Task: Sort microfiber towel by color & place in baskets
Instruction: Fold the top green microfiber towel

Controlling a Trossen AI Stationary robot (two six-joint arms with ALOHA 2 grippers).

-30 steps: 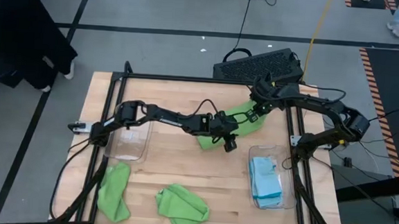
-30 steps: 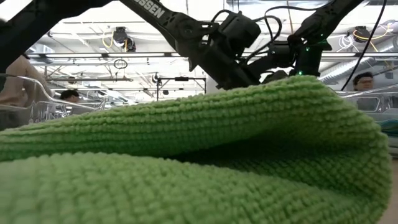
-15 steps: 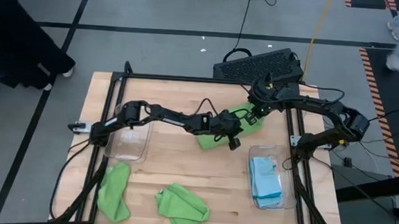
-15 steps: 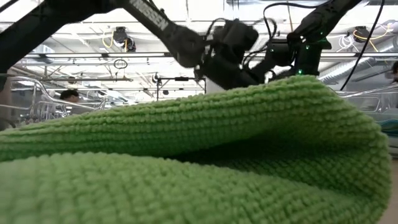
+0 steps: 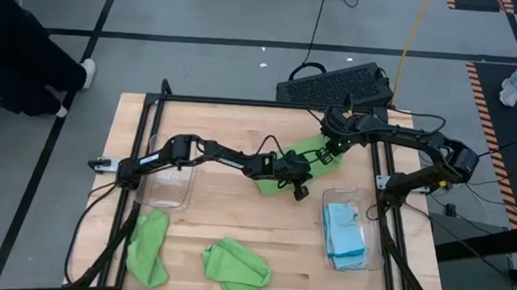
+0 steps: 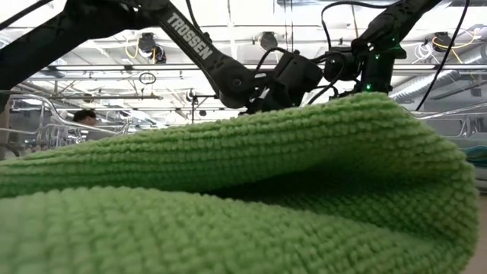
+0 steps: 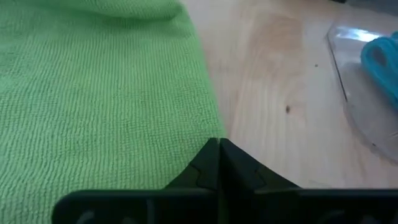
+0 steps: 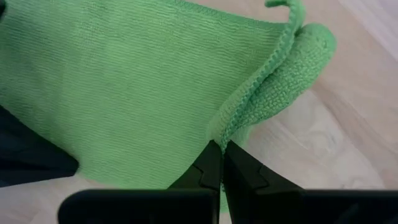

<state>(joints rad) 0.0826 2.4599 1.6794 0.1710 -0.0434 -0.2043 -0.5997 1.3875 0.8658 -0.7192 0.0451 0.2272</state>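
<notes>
- Left gripper (image 5: pixel 298 177) had closed within the last second: its jaws stood apart a second earlier, and now met on the near edge of the lime green towel (image 5: pixel 295 163) at mid-table, as the left wrist view showed fingertips (image 7: pixel 219 163) together at the cloth's rim.
- Right gripper (image 5: pixel 327 152) was pinched shut on the same towel's far corner, a fold of hem caught between its fingers (image 8: pixel 219 163); its grip had not altered.
- With both ends held, the towel looked ready for lifting or folding, judged as the step before carrying it to a bin.
- Clear basket (image 5: pixel 168 183) on the left lay empty, well apart from the towel; the right clear basket (image 5: pixel 371 253) held blue towels (image 5: pixel 343 233).
- Two more green towels (image 5: pixel 147 246) (image 5: pixel 236 266) waited along the near table edge.
- Bare wood lay between the held towel and the left basket, giving free passage; the black crate (image 5: pixel 336 83) sat just beyond the far edge, behind the right arm.
</notes>
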